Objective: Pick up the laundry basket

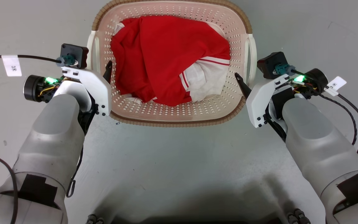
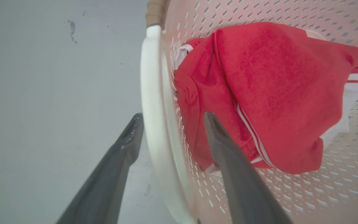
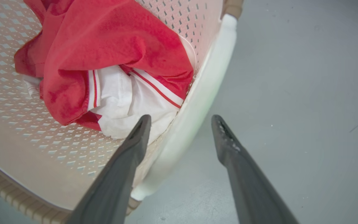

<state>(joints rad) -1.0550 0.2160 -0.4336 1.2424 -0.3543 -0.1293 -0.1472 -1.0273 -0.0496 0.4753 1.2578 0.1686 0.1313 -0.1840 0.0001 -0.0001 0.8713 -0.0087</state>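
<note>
The laundry basket (image 1: 179, 112), cream perforated plastic with a brown woven-look rim, stands on the grey floor straight ahead. A red and white garment (image 1: 166, 53) lies inside it. My left gripper (image 1: 104, 70) is open at the basket's left side. In the left wrist view it (image 2: 173, 114) straddles the white side handle (image 2: 149, 93), one finger outside and one inside the wall. My right gripper (image 1: 244, 82) is open at the right side. In the right wrist view it (image 3: 181, 116) straddles the other white handle (image 3: 216, 68). Neither pair of fingers presses the handle.
Bare grey floor (image 1: 179, 161) surrounds the basket and stretches toward me. Black cables with white labels (image 1: 11, 65) trail from both wrists. My pale forearms (image 1: 54, 133) flank the lower left and right of the head view.
</note>
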